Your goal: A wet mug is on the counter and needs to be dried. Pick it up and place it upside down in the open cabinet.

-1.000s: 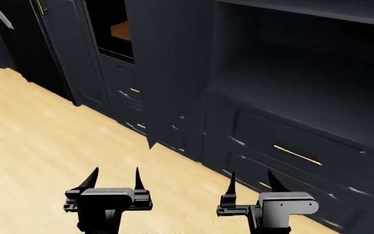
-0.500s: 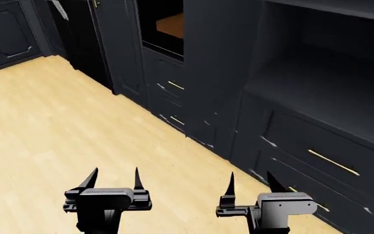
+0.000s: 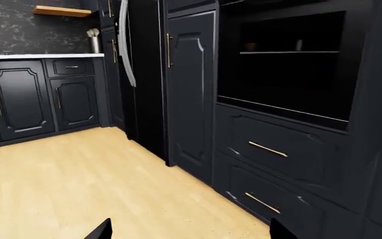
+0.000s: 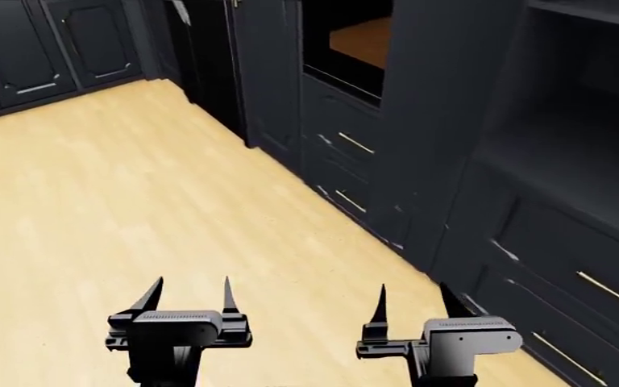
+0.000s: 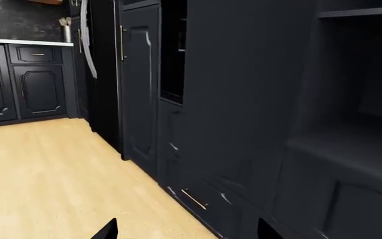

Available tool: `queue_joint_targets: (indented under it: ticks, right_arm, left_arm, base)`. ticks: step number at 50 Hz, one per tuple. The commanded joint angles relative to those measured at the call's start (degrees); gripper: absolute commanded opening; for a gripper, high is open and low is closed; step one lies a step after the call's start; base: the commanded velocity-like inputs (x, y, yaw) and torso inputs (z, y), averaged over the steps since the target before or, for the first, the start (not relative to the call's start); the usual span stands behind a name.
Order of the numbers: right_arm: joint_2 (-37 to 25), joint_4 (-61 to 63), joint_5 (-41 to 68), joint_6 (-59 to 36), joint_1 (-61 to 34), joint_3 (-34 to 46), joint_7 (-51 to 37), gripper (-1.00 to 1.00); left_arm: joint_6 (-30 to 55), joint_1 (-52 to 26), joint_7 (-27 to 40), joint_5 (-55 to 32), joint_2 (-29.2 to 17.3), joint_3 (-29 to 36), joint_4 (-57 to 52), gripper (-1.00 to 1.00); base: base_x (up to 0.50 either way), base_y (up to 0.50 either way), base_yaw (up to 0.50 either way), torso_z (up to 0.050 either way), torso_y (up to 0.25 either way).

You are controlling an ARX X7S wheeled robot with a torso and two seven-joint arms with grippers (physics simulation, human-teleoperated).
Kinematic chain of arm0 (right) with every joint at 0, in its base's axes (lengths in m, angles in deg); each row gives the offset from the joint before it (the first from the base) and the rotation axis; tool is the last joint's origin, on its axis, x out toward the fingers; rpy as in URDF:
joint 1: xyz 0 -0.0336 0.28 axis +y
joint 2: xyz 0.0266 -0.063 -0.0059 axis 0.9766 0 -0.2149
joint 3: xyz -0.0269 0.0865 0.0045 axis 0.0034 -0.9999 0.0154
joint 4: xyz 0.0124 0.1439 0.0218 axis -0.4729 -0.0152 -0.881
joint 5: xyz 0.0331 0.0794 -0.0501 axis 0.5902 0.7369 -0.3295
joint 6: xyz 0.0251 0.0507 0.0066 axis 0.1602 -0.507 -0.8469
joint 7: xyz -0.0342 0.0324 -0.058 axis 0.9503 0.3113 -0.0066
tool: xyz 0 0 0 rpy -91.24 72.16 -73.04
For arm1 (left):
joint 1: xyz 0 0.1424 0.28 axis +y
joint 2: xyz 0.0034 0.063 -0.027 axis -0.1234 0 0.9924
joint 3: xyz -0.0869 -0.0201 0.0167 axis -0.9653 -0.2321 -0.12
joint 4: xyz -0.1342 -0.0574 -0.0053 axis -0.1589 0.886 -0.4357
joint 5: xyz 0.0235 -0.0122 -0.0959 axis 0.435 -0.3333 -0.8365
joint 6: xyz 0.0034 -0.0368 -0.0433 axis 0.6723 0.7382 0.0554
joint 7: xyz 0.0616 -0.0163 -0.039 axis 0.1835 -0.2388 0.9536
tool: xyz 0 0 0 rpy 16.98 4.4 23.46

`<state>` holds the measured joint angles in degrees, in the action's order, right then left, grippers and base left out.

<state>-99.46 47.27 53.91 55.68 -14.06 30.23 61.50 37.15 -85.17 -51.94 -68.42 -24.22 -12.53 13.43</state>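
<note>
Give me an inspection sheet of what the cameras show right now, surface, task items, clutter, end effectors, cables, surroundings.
Surface: pale wood floor; a white countertop shows far off in the left wrist view.
Job's things: mug, nothing seen; open dark shelf unit at the head view's right.
Clutter: a small utensil holder on that far countertop.
End effectors: left end effector open, empty; right end effector open, empty.
Cables: nothing seen.
Surroundings: dark panelled cabinets, drawers with brass handles, a wooden wall shelf.
</note>
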Motion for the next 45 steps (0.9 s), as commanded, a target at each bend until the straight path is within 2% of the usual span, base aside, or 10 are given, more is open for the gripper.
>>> queue_joint_targets:
  ticks: [1, 45]
  right_arm:
    - [-0.3, -0.1, 0.0, 0.1, -0.1, 0.5, -0.4, 1.00]
    - [-1.0, -0.7, 0.3, 0.3, -0.6, 2.2, -1.7, 1.00]
  left_arm:
    - [0.2, -0.1, 0.4, -0.2, -0.3, 0.4, -0.2, 1.00]
    - [-0.3, -0.3, 1.5, -1.2, -1.1, 1.4, 0.0, 1.00]
  base:
    - [0.00, 0.00, 0.50, 0.000, 0.000]
    - [0.00, 0.00, 0.50, 0.000, 0.000]
